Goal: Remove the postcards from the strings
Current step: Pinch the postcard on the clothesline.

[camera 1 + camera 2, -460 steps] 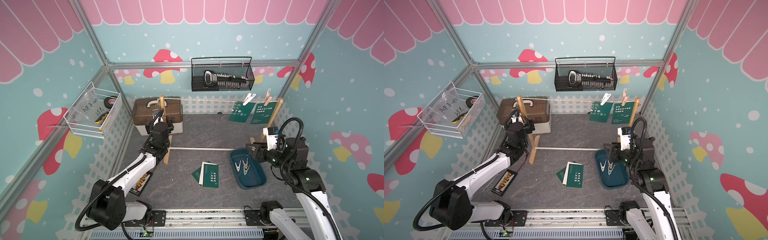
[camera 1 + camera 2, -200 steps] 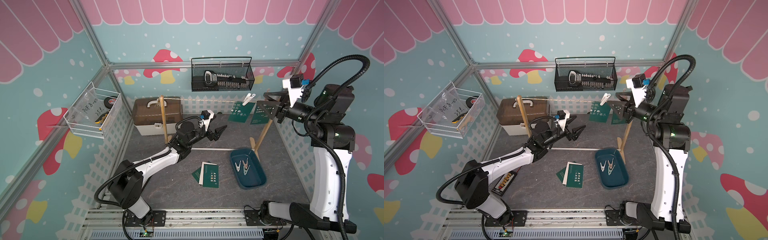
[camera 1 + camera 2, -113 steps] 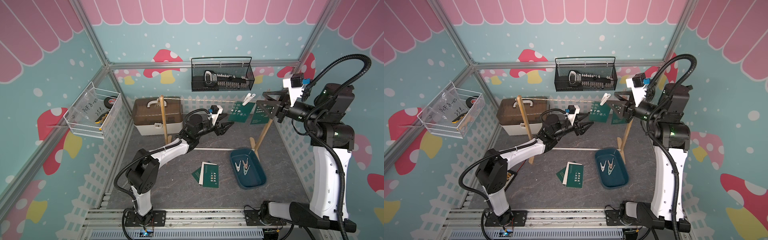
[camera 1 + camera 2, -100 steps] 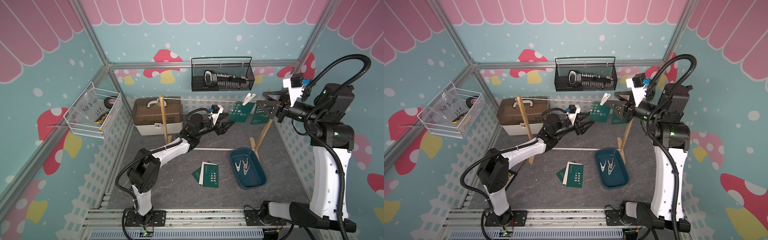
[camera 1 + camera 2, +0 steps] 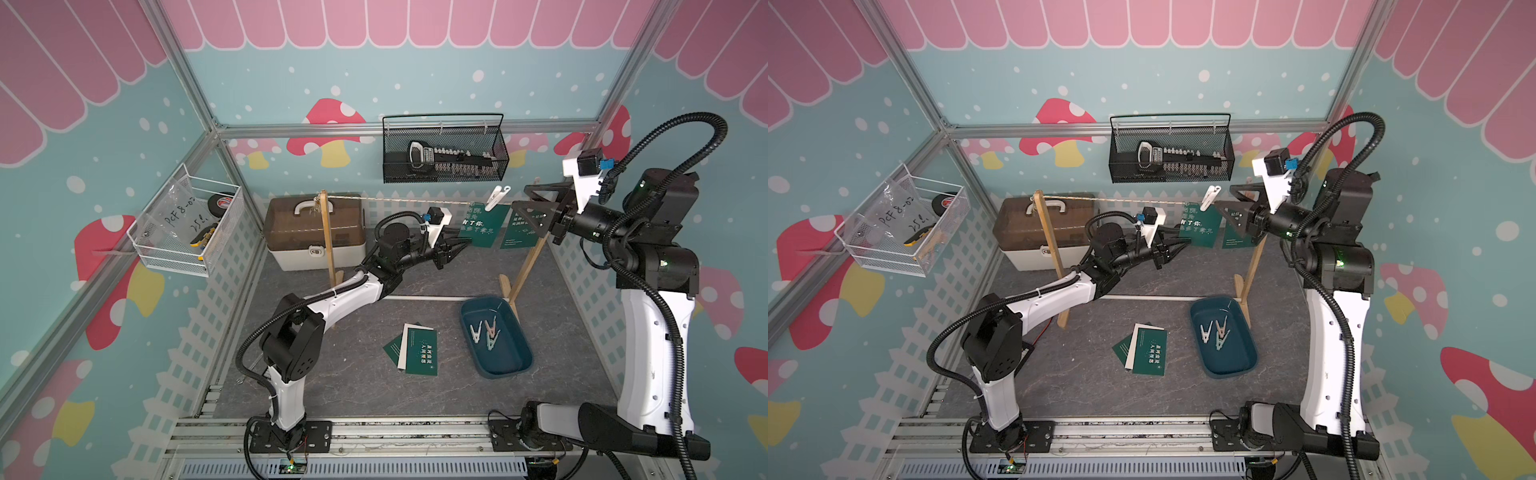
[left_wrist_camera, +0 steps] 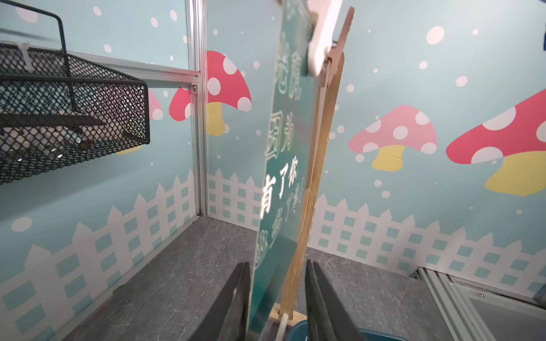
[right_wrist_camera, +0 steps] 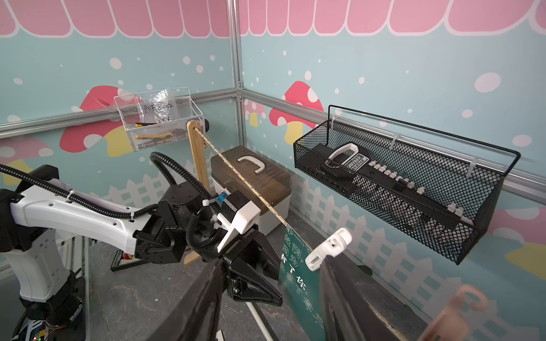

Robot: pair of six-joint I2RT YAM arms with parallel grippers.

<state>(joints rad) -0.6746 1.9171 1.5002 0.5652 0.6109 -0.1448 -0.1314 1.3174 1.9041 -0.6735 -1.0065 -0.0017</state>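
Note:
The strings [image 5: 395, 200] run between two wooden posts. Two dark green postcards hang at the right end: one [image 5: 482, 228] under a white clothespin [image 5: 496, 197], the other [image 5: 517, 237] partly behind my right gripper [image 5: 519, 197]. That gripper stands open at string height, and in the right wrist view one finger [image 7: 348, 295] is next to the white clothespin [image 7: 328, 249]. My left gripper [image 6: 277, 265] straddles the lower edge of the first postcard [image 6: 283, 165]: one finger touches it and the other stands apart. Three postcards [image 5: 415, 351] lie stacked on the floor.
A blue tray [image 5: 505, 357] holding three clothespins sits by the right post [image 5: 525, 266]. A brown toolbox [image 5: 313, 232] stands behind the left post [image 5: 328, 241]. A black mesh basket [image 5: 444, 153] and a white wire basket [image 5: 187, 228] hang on the walls. A white rod [image 5: 436, 298] joins the posts' feet.
My left gripper has reached right to the hanging postcard and its jaws have narrowed around the lower edge. My right arm rose from the tray to the string earlier and its gripper is still part open.

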